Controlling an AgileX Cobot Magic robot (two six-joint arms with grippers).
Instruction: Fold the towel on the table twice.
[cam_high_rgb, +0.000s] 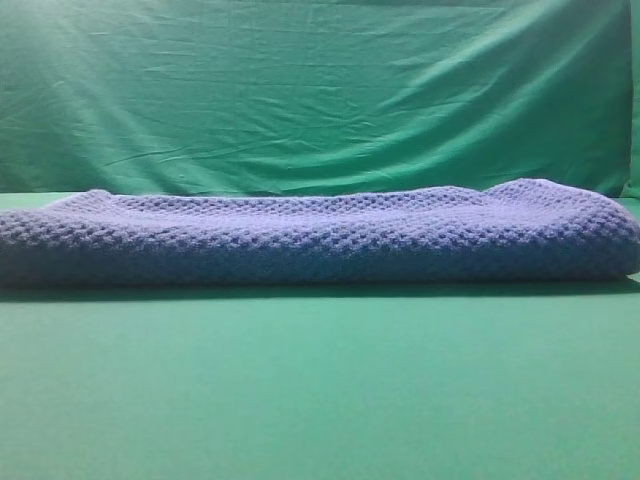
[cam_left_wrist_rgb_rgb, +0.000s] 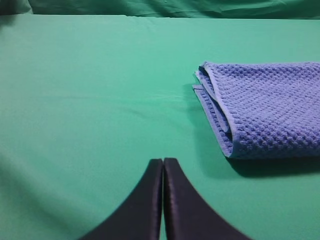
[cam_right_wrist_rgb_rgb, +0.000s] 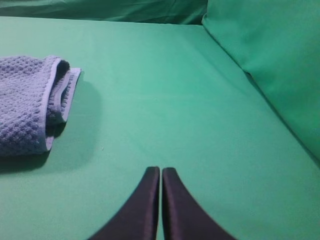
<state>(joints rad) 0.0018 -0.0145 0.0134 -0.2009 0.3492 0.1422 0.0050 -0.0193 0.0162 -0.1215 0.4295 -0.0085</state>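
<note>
On the green tabletop (cam_high_rgb: 320, 400) we've got the blue-grey waffle towel (cam_high_rgb: 320, 235) lying folded in layers, stretched across the middle in front of the wrinkled green backdrop cloth (cam_high_rgb: 320, 90). Our left gripper (cam_left_wrist_rgb_rgb: 163, 161) and right gripper (cam_right_wrist_rgb_rgb: 160, 170) are both pinched closed, empty, hovering near the towel's ends.

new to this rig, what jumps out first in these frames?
The blue-grey towel, already folded into a thick layered strip, spans nearly the whole width of the high view on the bright green table. In each wrist view its stacked end lies to one side, while the left tool and right tool sit shut and empty over bare green, well clear of it.
</note>
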